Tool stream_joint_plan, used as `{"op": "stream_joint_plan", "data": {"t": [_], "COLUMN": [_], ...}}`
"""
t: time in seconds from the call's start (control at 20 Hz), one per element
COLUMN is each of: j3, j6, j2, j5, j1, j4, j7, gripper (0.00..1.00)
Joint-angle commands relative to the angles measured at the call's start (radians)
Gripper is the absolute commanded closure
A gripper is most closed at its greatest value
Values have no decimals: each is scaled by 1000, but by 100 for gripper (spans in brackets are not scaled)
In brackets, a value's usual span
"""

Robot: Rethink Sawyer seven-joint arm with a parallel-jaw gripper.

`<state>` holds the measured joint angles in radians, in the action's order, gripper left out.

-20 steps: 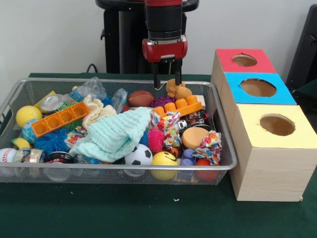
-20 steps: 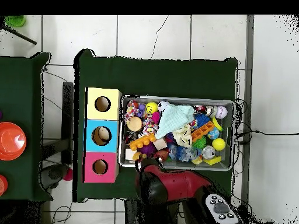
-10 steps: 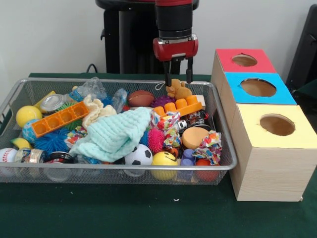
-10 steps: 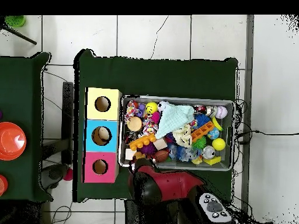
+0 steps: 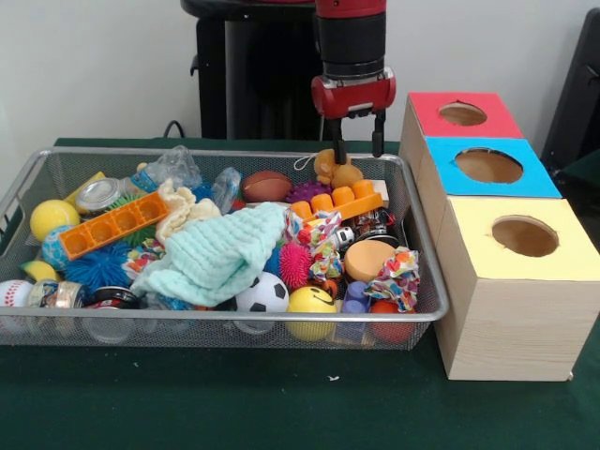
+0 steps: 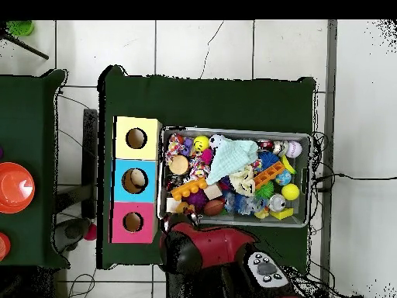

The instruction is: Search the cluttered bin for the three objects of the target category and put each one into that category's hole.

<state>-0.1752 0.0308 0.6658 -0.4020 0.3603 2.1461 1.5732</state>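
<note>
The wire mesh bin (image 5: 234, 317) holds many toys: a mint cloth (image 5: 220, 253), a tan toy animal (image 5: 337, 171), a brown football (image 5: 267, 186), an orange brick (image 5: 337, 203), a soccer ball (image 5: 262, 293). My gripper (image 5: 357, 152) hangs open and empty above the bin's far right corner, just over the tan toy animal and beside the red-topped box (image 5: 461, 112). In the overhead view the red arm (image 6: 194, 247) covers the gripper at the bin's (image 6: 236, 129) lower left corner.
Three wooden boxes with holes stand in a row right of the bin: red top, blue top (image 5: 487, 166), yellow top (image 5: 525, 236). A long orange block (image 5: 112, 225) and a yellow ball (image 5: 52, 218) lie at the bin's left.
My gripper has moved right along the bin's far edge toward the red-topped box, still open and empty. The toys have not moved.
</note>
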Motion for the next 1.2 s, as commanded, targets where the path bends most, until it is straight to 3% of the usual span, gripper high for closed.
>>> {"op": "stream_joint_plan", "data": {"t": [0.05,0.6,1.2], "j3": [41,57,131], "j6": [42,52,88], "j2": [-111,-116,-128], "j5": [-5,-24,-43], "j1": [-15,-8,-63], "j4": [-84,-96,-145], "j7": [148,117,93], "gripper": [0,0,0]}}
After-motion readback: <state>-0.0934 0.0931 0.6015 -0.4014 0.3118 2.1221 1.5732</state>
